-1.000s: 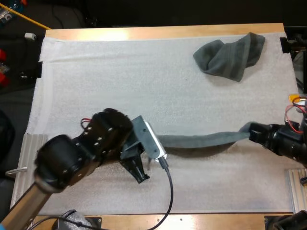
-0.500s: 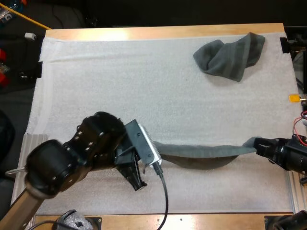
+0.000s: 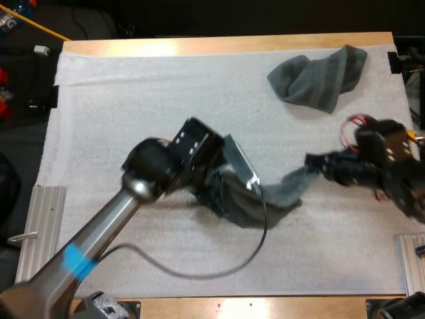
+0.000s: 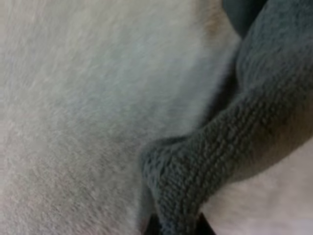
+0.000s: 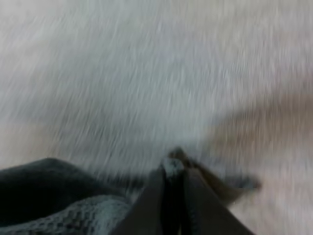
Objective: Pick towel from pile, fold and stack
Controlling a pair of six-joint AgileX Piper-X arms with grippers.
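Observed in the high view: one dark grey-green held towel (image 3: 269, 199) lies strung between the two arms, just off the centre of the white mat (image 3: 133, 100) toward 4 o'clock. Its bulk is bunched in heavy folds at its 9 o'clock end, under the left end effector (image 3: 222, 201); from there it narrows to a twisted band that runs toward 2 o'clock to the right end effector (image 3: 315, 163). Whether the bunched part rests on the mat cannot be told. The left wrist view shows a coarse, nubbly weave and a thick rolled edge, with the left end effector (image 4: 176, 227) closed on that edge, the cloth pinched from both sides between its black fingertips (image 4: 150, 228). The right wrist view shows the right end effector (image 5: 173, 196) likewise closed, its two fingers (image 5: 155, 203) nearly together on a small peak of the cloth's corner, and the rest of the towel trailing off beside them over the mat. A second, crumpled towel (image 3: 319, 74), same colour, sits on the mat at about 1 o'clock, near the far edge of the wooden table (image 3: 226, 45), close to the right arm but apart from the left. It is heaped in loose folds with one flap spread toward 2 o'clock.
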